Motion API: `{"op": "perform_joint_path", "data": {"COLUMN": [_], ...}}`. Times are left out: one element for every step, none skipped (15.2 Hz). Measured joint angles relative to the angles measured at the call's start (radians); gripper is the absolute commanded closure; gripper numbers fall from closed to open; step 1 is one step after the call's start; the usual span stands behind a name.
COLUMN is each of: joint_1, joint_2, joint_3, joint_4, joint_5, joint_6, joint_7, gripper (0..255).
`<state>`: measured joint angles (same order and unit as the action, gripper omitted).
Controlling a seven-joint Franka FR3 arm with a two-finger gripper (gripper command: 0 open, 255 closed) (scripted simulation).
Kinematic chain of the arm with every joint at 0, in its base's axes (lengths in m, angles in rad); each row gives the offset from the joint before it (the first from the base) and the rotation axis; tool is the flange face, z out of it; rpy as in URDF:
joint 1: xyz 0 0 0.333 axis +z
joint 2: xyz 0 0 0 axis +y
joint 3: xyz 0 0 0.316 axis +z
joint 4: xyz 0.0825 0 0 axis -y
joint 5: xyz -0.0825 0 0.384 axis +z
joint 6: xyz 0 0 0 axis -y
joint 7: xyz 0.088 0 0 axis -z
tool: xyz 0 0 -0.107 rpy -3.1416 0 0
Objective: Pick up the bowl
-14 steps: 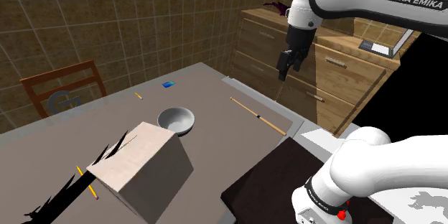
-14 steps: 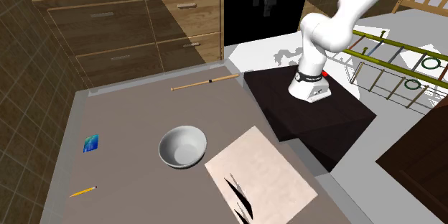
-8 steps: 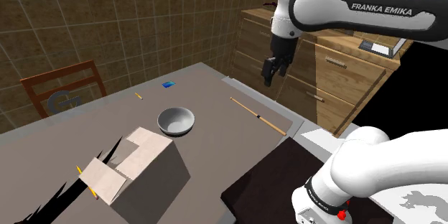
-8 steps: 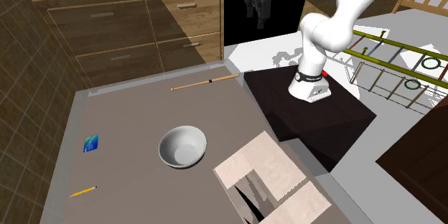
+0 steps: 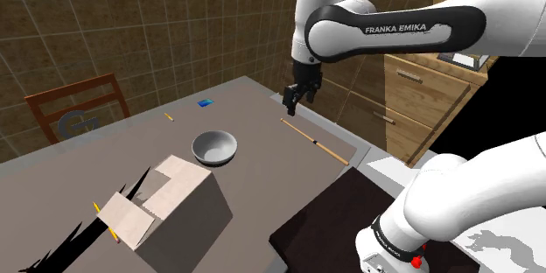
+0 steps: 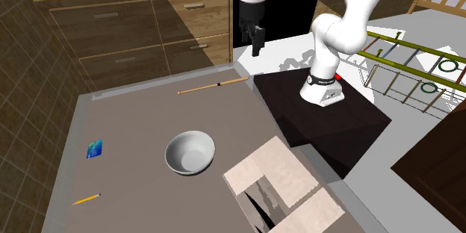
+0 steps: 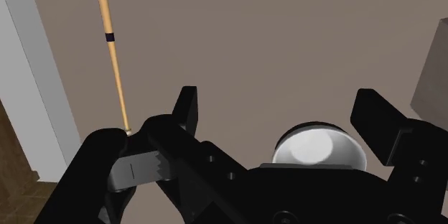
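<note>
The hand (image 5: pixel 293 98), fingers (image 7: pixel 188 111) spread and holding nothing, hangs above the counter (image 5: pixel 254 109) near its edge, by the wooden stick (image 5: pixel 313 141). The pale grey bowl (image 5: pixel 214 147) sits upright mid-counter, well apart from the hand. The wrist view frames it between the fingers, untouched. Bare counter separates stick and bowl, and an open cardboard box (image 6: pixel 284 183) stands just beside the bowl.

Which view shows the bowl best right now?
The second exterior view: it looks down into the bowl, whole rim and inside unobstructed. The shoulder view shows it whole too, at a flatter angle, near the box. In the wrist view it appears between the open fingers, partly hidden by the gripper.
</note>
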<state>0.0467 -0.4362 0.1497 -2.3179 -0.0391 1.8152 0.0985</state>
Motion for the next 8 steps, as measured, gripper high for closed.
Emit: {"op": "perform_joint_path", "data": {"joint_1": [0.006, 0.008, 0.010, 0.013, 0.016, 0.018, 0.019, 0.023], "joint_2": [0.028, 0.061, 0.086, 0.125, 0.162, 0.195, 0.224, 0.258], "joint_3": [0.014, 0.023, 0.031, 0.042, 0.053, 0.061, 0.067, 0.077], "joint_4": [0.001, 0.011, 0.012, 0.029, 0.040, 0.050, 0.057, 0.071], "joint_5": [0.002, 0.000, -0.001, -0.005, -0.009, -0.014, -0.020, -0.026], "joint_6": [0.027, 0.052, 0.076, 0.099, 0.124, 0.148, 0.171, 0.192], "joint_7": [0.017, 0.027, 0.036, 0.051, 0.066, 0.078, 0.087, 0.102], "gripper": [0, 0, 0, 0, 0, 0, 0, 0]}}
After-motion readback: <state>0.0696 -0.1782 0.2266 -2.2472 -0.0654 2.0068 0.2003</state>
